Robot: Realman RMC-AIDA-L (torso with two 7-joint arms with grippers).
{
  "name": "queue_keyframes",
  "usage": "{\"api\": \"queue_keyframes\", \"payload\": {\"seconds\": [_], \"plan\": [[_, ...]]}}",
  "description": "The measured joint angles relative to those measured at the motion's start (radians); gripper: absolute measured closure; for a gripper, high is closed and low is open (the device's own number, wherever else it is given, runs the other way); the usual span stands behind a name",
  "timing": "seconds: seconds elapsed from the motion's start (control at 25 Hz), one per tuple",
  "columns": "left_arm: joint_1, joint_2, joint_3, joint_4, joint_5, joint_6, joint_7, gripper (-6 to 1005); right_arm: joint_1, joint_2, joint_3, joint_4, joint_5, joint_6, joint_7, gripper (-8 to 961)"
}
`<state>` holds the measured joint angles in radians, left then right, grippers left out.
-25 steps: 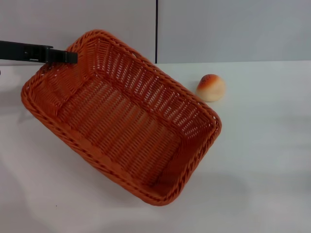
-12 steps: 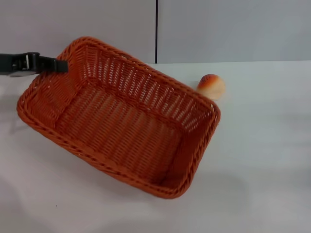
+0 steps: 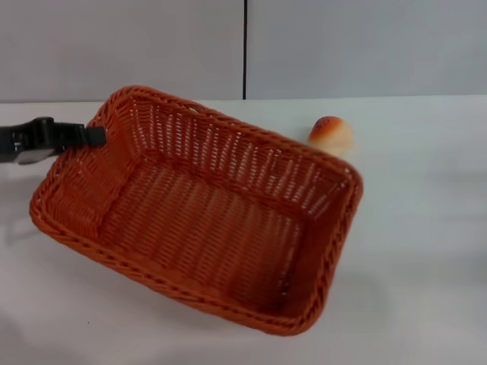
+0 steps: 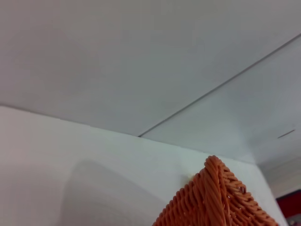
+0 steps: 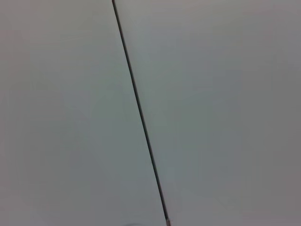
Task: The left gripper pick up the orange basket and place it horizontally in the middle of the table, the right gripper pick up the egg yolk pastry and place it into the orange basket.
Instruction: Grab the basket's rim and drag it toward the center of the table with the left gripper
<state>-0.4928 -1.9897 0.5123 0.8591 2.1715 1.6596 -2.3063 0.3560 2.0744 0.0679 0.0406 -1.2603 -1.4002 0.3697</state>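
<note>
On a wide, plain white tabletop [image 3: 426,251] set against a grey wall, much of the scene is withheld: the right gripper appears in no view, its wrist camera showing only grey panels split by a thin dark seam [image 5: 138,110], and the left arm is cut off at the frame edge in the head view. The left wrist view catches just one braided corner of the basket, nothing of its own fingers.

The left gripper [image 3: 97,137], a black two-fingered claw, reaches in from the left and is clamped on the rim at the far left corner of the large rectangular orange-brown woven basket [image 3: 205,213]. The basket sits slightly skewed across the middle of the table, its open mouth up, sloping sides and slatted weave plainly visible; whether its base fully rests on the surface cannot be told.

Just behind the basket's far right corner, apart from it, lies the small dome-shaped egg yolk pastry [image 3: 331,136], pale cream with a browned orange-red top.
</note>
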Motion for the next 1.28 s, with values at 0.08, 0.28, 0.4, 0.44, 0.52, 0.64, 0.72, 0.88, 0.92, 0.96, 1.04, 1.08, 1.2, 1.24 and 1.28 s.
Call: {"api": "queue_keyframes", "payload": {"seconds": [0.08, 0.28, 0.4, 0.44, 0.52, 0.64, 0.72, 0.88, 0.92, 0.96, 1.04, 1.08, 1.2, 1.24, 1.28], "plan": [[0.022, -0.009, 0.0, -0.001, -0.02, 0.002, 0.0, 814, 0.005, 0.0, -0.001, -0.001, 0.0, 0.006, 0.0, 299], [0.07, -0.028, 0.0, -0.033, -0.042, -0.004, 0.005, 808, 0.01, 0.001, 0.0, -0.001, -0.001, 0.012, -0.001, 299], [0.082, -0.038, 0.0, -0.056, -0.047, -0.003, 0.016, 805, 0.012, 0.002, 0.0, -0.001, -0.001, 0.02, -0.003, 299], [0.086, -0.047, -0.001, -0.058, -0.049, -0.003, 0.018, 804, 0.012, 0.002, 0.0, -0.001, -0.001, 0.023, -0.003, 299], [0.094, -0.062, -0.001, -0.059, -0.05, -0.004, 0.024, 802, 0.012, 0.002, -0.001, -0.001, -0.001, 0.025, -0.002, 299], [0.105, -0.072, -0.001, -0.089, -0.057, -0.022, 0.041, 799, 0.012, 0.003, -0.001, 0.001, -0.001, 0.027, -0.002, 298], [0.11, -0.073, -0.001, -0.119, -0.063, -0.032, 0.059, 797, 0.013, 0.003, -0.002, 0.002, -0.001, 0.031, -0.002, 298], [0.117, -0.076, 0.002, -0.142, -0.066, -0.038, 0.082, 793, 0.014, 0.003, -0.002, 0.004, -0.001, 0.036, -0.002, 298], [0.118, -0.077, 0.003, -0.146, -0.067, -0.039, 0.084, 792, 0.014, 0.003, -0.002, 0.004, -0.001, 0.036, -0.002, 299], [0.119, -0.078, 0.006, -0.153, -0.075, -0.038, 0.085, 791, 0.014, 0.003, -0.002, 0.005, -0.001, 0.037, -0.002, 299], [0.12, -0.078, 0.007, -0.157, -0.079, -0.035, 0.085, 789, 0.014, 0.003, -0.002, 0.005, -0.001, 0.038, -0.002, 299], [0.12, -0.078, 0.007, -0.157, -0.079, -0.035, 0.085, 788, 0.014, 0.003, -0.002, 0.005, -0.001, 0.038, -0.002, 299], [0.123, -0.074, 0.009, -0.157, -0.088, -0.029, 0.084, 784, 0.014, 0.003, -0.002, 0.005, -0.001, 0.041, -0.002, 299], [0.124, -0.072, 0.009, -0.154, -0.09, -0.026, 0.081, 783, 0.014, 0.003, -0.002, 0.005, -0.001, 0.043, -0.002, 299], [0.124, -0.07, 0.009, -0.149, -0.09, -0.02, 0.077, 782, 0.014, 0.003, -0.002, 0.005, -0.001, 0.047, -0.002, 299]]}}
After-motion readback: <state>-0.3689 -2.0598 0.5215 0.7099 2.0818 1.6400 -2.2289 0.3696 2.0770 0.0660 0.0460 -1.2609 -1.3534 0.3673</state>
